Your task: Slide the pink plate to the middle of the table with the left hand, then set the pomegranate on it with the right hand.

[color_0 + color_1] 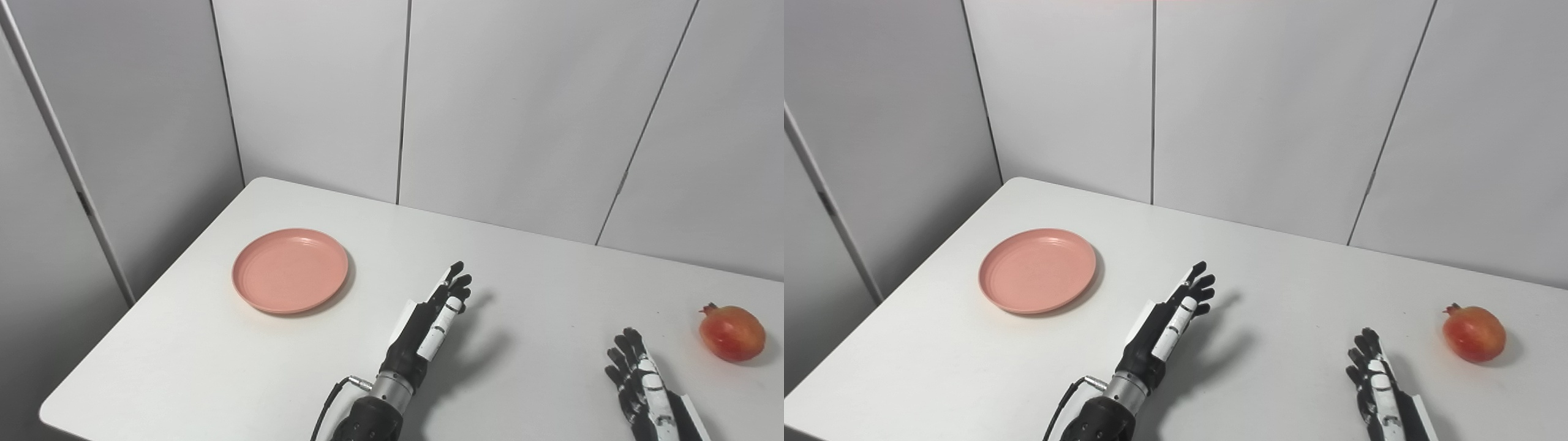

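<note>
The pink plate (290, 269) lies empty on the left part of the white table (539, 275). The pomegranate (732, 333) lies on its side near the table's right edge. My left hand (432, 324) is raised above the table's middle front, fingers stretched and apart, open and empty, to the right of the plate and apart from it. My right hand (640, 383) is low at the front right, open and empty, fingers pointing away, to the left of and nearer than the pomegranate, not touching it.
Grey wall panels (490, 110) stand close behind the table's far edge and along its left side. A black cable (327, 401) runs from my left wrist. The table's front left corner (52, 410) is near the bottom left.
</note>
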`<control>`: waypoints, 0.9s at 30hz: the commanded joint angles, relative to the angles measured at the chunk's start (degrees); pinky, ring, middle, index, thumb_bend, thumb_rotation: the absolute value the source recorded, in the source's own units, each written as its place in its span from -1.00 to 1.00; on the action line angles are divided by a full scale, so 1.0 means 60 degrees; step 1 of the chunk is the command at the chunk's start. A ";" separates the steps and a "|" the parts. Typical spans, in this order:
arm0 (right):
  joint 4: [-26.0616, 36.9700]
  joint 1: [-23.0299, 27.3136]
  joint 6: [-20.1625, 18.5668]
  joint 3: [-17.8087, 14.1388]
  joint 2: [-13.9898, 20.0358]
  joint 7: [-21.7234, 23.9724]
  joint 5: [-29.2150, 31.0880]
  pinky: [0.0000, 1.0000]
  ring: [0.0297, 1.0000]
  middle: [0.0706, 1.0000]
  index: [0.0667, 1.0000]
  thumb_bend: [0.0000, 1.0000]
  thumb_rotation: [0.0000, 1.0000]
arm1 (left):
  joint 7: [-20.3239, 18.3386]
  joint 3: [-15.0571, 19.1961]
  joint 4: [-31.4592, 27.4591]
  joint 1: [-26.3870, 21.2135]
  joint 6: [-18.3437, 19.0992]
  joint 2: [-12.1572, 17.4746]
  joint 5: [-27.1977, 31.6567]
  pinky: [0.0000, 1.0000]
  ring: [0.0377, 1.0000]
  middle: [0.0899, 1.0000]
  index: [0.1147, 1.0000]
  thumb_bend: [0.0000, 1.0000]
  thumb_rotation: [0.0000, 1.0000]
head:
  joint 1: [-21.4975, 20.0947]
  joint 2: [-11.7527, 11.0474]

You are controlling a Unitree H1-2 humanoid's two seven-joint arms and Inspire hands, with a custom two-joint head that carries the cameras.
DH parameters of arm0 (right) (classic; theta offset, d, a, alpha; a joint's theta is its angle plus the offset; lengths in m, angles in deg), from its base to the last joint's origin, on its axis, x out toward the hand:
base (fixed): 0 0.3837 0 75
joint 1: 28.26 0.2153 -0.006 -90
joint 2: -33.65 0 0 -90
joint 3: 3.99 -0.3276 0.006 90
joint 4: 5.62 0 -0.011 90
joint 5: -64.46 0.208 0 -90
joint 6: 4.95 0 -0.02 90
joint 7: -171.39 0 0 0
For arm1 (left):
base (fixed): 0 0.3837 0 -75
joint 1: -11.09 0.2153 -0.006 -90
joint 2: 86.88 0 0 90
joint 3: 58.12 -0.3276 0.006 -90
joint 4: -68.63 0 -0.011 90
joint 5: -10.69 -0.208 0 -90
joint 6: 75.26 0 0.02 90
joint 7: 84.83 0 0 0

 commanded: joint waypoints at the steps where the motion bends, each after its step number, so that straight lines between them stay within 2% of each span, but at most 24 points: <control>1: 0.0192 0.0183 -0.0015 0.0002 -0.0057 -0.0043 0.0018 1.00 1.00 1.00 1.00 -0.81 1.00 | -0.0019 0.0058 0.0262 0.0435 -0.0013 0.0098 0.0064 0.81 0.85 0.88 0.90 -0.27 1.00 | 0.0012 0.0012; 7: 0.0204 0.0214 0.0013 0.0032 -0.0108 -0.0067 0.0000 1.00 1.00 1.00 1.00 -0.85 1.00 | -0.0149 0.0071 -0.0243 0.0382 0.0079 0.0150 0.0147 0.81 0.85 0.88 0.89 -0.29 1.00 | 0.0016 0.0006; 11: 0.0182 0.0237 -0.0018 0.0033 -0.0151 -0.0101 0.0017 1.00 1.00 1.00 1.00 -0.85 1.00 | -0.0242 0.0127 -0.0684 0.0306 0.0367 0.0229 0.0262 0.83 0.86 0.90 0.89 -0.26 1.00 | 0.0022 -0.0006; 27: 0.0055 0.0309 0.0045 0.0045 -0.0277 -0.0131 0.0020 1.00 1.00 1.00 1.00 -0.88 1.00 | -0.0485 0.0433 -0.3156 -0.0215 0.2363 0.0665 0.0583 0.81 0.86 0.89 0.90 -0.24 1.00 | 0.0084 -0.0048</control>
